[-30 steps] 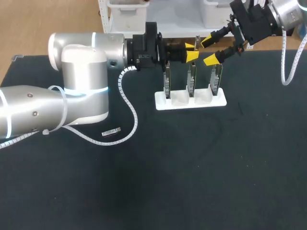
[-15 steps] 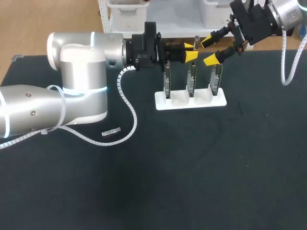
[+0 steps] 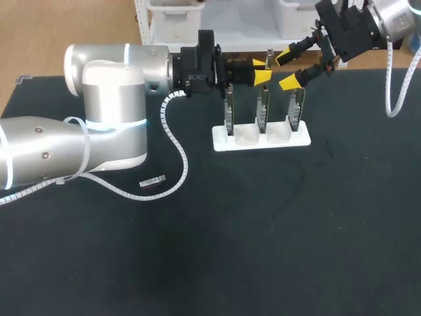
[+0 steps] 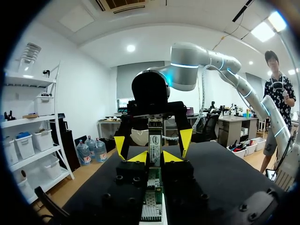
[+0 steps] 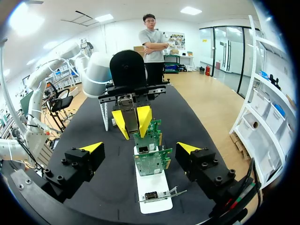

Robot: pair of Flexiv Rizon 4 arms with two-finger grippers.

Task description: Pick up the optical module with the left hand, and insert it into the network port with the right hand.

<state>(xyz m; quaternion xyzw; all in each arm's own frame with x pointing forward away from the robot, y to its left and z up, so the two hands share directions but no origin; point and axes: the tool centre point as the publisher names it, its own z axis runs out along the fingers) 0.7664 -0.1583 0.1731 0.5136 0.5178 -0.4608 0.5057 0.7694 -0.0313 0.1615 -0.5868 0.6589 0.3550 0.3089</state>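
- Black table (image 3: 276, 250) carries a white stand (image 3: 262, 139) close to its far edge, a little right of the middle and well apart from the right and near edges.
- Three boards (image 3: 262, 108) stand upright in the stand, in a row along the far edge with narrow gaps between them.
- Left arm (image 3: 105, 99) comes in from the left edge and lies along the far side. The left gripper (image 3: 262, 70) hangs above the boards, over the left and middle ones.
- Its tips are drawn narrow, pinching the module (image 4: 154, 140) from both sides. The module is off the table and stands upright between the tips.
- Right gripper (image 3: 285, 70) comes in over the far right corner and faces the left one. It is spread wide, with one tip on each side of the line to the module and nothing held.
- The two grippers' tips are just beside each other, above the stand, and I cannot tell whether they touch.
- White coiled cable (image 3: 181, 158) loops from the left arm onto the table left of the stand.
- Silver block (image 3: 152, 180) lies flat just beside the loop, well apart from the stand and the near edge.
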